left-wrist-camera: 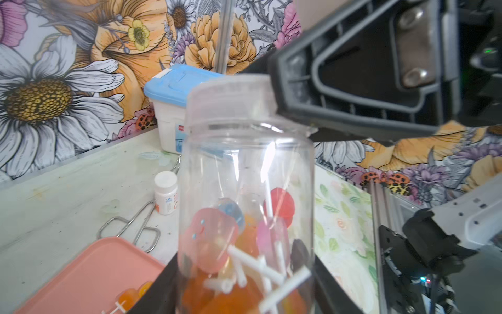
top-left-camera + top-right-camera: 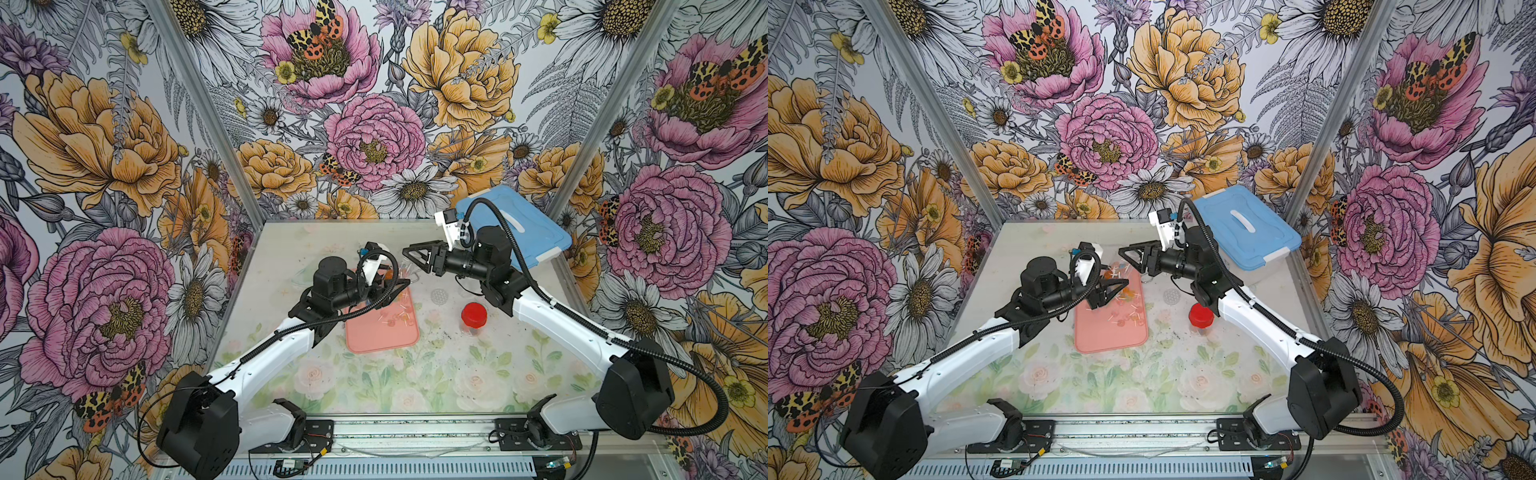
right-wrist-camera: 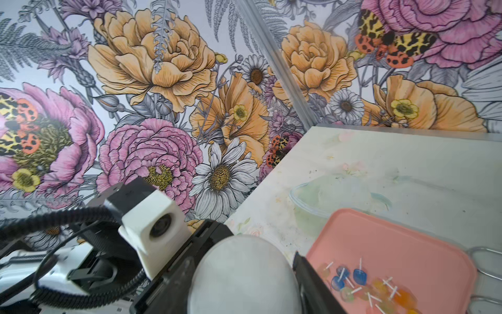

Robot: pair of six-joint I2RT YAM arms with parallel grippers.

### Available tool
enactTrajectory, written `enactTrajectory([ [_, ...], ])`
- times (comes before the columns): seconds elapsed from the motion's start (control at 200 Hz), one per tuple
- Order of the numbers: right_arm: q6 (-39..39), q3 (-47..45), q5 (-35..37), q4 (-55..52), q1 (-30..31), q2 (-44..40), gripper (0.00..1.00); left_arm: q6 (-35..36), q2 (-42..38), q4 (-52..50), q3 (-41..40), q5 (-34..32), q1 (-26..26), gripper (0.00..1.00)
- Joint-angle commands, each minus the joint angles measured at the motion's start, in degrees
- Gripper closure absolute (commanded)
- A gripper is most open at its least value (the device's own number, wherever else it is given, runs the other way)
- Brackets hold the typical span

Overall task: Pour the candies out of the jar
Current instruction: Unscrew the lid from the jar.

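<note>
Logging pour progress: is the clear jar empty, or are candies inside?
Not empty. In the left wrist view, candies are heaped inside the jar; others already lie on the pink tray.

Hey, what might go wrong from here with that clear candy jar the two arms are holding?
1. The right tool pinches the lid while the left tool grips the jar. If either slips, the lid may stay on or the jar may drop.
2. The jar hangs by the far edge of the pink tray, so once it is opened, the candies inside might scatter onto the table instead of the tray.
</note>
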Motion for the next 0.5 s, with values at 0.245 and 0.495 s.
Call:
enactTrajectory([
  [0.245, -1.38, 0.35, -6.25, -1.65, -0.16, -3.56, 0.62, 0.52, -2.03, 0.68, 2.93, 3.55, -2.31, 1.0],
  [0.495, 4.17, -0.77, 8.64, -4.31, -3.13, -6.61, 0.37, 6.23, -1.76, -6.33, 3.51, -14.67, -6.96, 1.0],
])
